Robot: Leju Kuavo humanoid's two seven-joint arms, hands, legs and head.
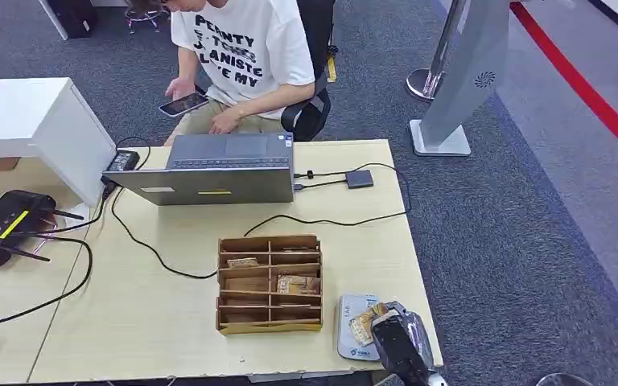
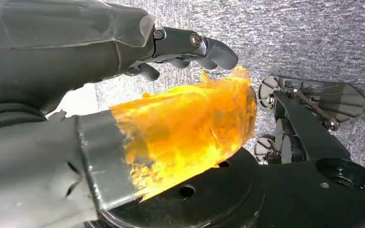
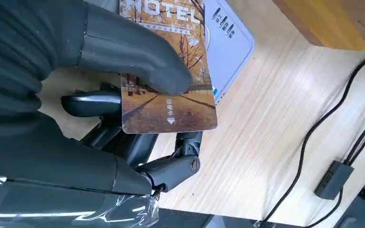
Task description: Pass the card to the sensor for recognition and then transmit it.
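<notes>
head view high, wrist views close

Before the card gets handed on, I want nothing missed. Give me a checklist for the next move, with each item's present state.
1. Card held: ok. The right hand pinches the hotel card between thumb and fingers.
2. Card at the sensor: ok. It sits over the grey card reader at the table's near right corner.
3. Recognition done: cannot tell. No light or signal shows on the reader.
4. Receiver ready: not ok. The person behind the laptop is looking at a phone, with no hand held out.
5. Path clear: ok. The wooden organizer stands to the left of the reader, apart from it.
6. Left hand free: ok. It hangs over the carpet, holding nothing.
</notes>
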